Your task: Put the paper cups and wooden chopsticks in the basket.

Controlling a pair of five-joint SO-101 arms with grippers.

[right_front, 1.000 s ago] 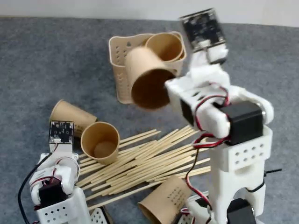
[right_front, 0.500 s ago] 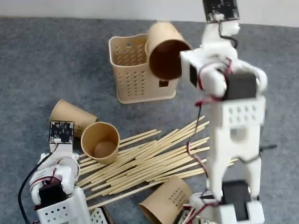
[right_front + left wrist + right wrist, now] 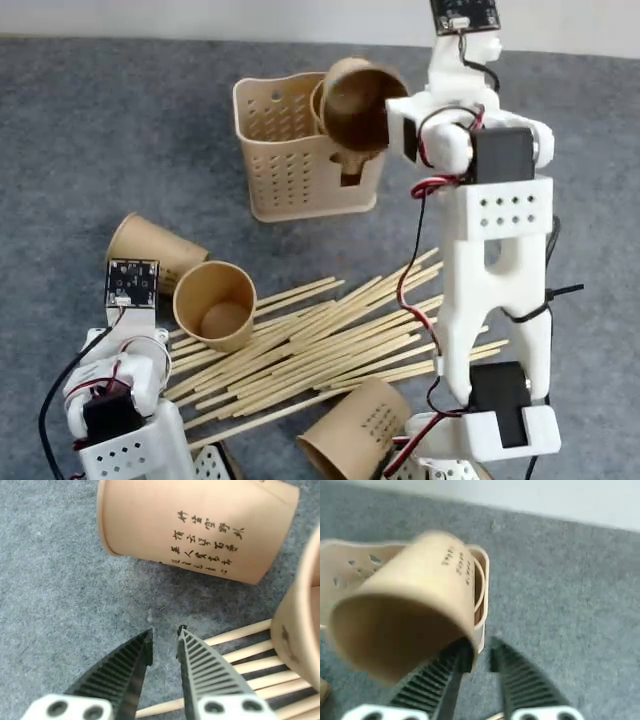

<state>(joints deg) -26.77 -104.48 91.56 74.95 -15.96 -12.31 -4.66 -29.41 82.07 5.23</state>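
Observation:
My right gripper (image 3: pixel 477 655) is opening to release a paper cup (image 3: pixel 355 105), which is tilted over the right part of the tan basket (image 3: pixel 290 170). Another cup's rim (image 3: pixel 322 95) shows inside the basket. Wooden chopsticks (image 3: pixel 320 340) lie in a heap on the grey carpet. Beside them stand an upright cup (image 3: pixel 214 305) and a cup lying on its side (image 3: pixel 150 248); a third cup (image 3: pixel 355 430) lies at the near edge. My left gripper (image 3: pixel 165 631) hovers narrowly open, holding nothing, just short of the lying cup (image 3: pixel 195 527).
The right arm's white body (image 3: pixel 495 260) stretches over the right end of the chopstick heap. The left arm (image 3: pixel 120 390) sits at the near left corner. Bare carpet lies left of the basket and at the far right.
The right arm swung away from me and straightened, carrying the cup from in front of the basket to above its right part. The left arm stayed still.

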